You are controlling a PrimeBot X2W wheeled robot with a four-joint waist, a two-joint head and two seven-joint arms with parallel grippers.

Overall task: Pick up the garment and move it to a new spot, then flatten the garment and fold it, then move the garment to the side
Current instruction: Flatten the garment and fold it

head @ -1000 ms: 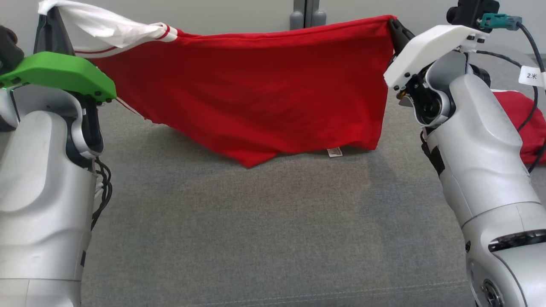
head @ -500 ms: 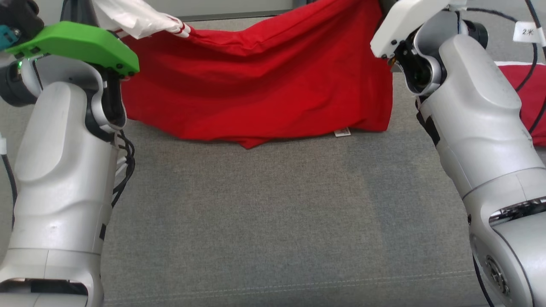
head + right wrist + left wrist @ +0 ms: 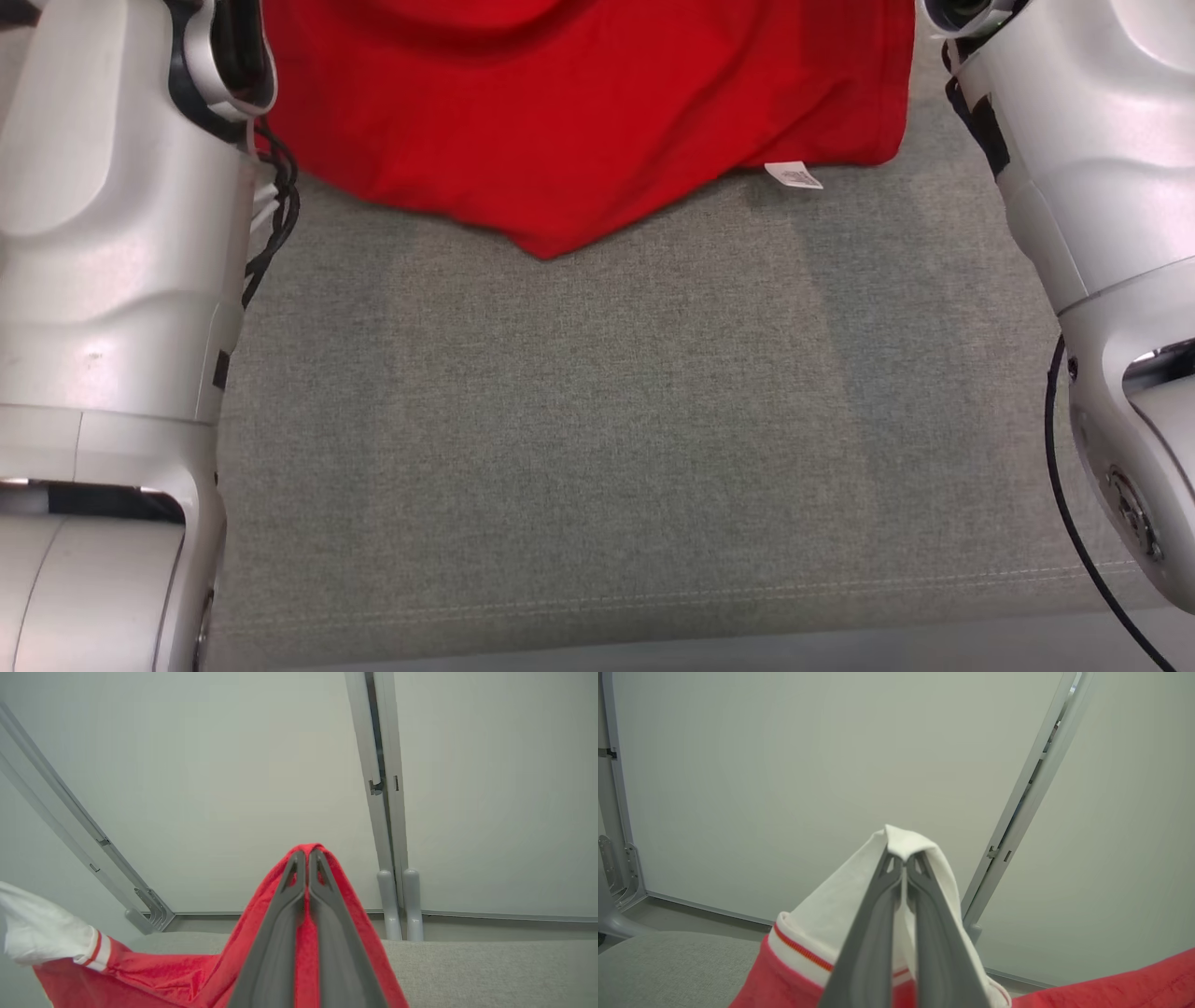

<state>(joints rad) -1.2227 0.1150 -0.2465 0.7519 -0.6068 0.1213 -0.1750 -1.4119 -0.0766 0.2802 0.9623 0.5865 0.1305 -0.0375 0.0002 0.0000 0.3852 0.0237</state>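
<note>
Two hands pinching garment

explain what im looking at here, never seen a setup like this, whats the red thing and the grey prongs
This is a two-armed robot handling a red garment. The wide picture comes from a camera on its head, looking down at a grey padded surface; the pale shells at either side are its forearms. The other two pictures come from cameras on its wrists, looking along each gripper's grey prongs. The left gripper has its jaws shut on the garment's white sleeve; the right gripper has its jaws shut on a red edge. The garment hangs between them, its lower part resting on the surface, a small white tag showing.
</note>
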